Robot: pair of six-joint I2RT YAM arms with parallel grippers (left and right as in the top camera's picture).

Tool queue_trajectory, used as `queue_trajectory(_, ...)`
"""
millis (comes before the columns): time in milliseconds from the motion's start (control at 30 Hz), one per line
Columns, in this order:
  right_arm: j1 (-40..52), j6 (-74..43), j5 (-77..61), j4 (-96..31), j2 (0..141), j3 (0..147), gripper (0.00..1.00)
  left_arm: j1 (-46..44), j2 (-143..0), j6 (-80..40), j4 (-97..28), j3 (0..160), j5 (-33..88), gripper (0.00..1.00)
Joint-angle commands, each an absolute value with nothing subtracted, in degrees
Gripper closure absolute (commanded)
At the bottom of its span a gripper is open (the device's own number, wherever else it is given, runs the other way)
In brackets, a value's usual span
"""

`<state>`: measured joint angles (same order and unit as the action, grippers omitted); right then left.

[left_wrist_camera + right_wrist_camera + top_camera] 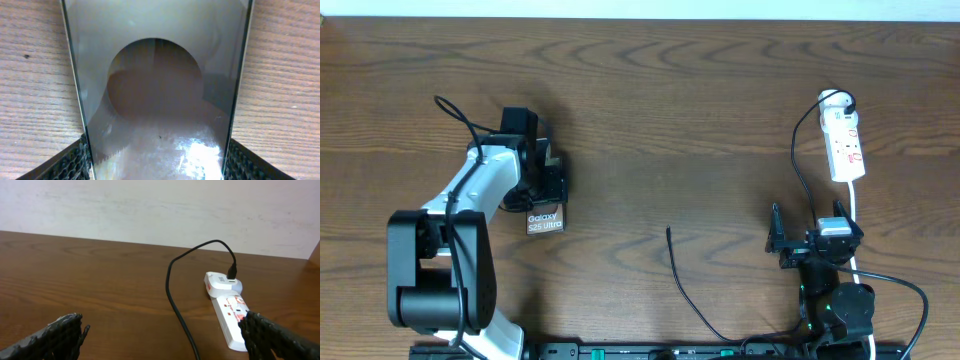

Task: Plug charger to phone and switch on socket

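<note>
The charger, a long thin black cable [676, 268], lies loose on the dark brown wooden table [670, 100], its small plug tip pointing up the table, free and well apart from the phone [545, 221], a flat bronze-grey slab with white lettering. So the plugging-in is not done.

The cable's other end sits in a white adapter [220, 282] at the far end of the socket [846, 148], a small white power strip with red markings. Whether its switch is on I cannot tell.

The left gripper [544, 190] has its fingers pressed against the phone's long edges. The right gripper [170, 337] gapes wide and empty, near the socket.
</note>
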<state>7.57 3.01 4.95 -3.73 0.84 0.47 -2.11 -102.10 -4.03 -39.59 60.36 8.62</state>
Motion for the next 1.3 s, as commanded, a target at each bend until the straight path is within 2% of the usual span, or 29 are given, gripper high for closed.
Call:
queue_trajectory(0, 7.1, 3.5, 5.3, -3.9, 0.5, 0.3, 0.01, -2.2, -103.2, -3.7, -39.6, 59.9, 7.9, 0.93)
queue_trajectory(1067, 7.1, 3.5, 5.3, -3.9, 0.5, 0.3, 0.01, -2.2, -107.1, -3.7, -36.9, 58.3, 7.9, 0.93)
queue_trajectory(1167, 7.0, 3.5, 5.3, -3.9, 0.5, 0.3, 0.01, -2.2, -107.1, -3.7, -36.1, 57.2, 7.9, 0.83)
queue_trajectory(1200, 7.1, 3.5, 5.3, -3.9, 0.5, 0.3, 0.01, -2.2, -107.1, -3.7, -36.1, 56.9, 7.9, 0.83)
queue_trajectory(1267, 7.0, 3.5, 5.3, -3.9, 0.5, 0.3, 0.01, -2.2, -107.1, -3.7, -35.7, 56.5, 7.9, 0.72)
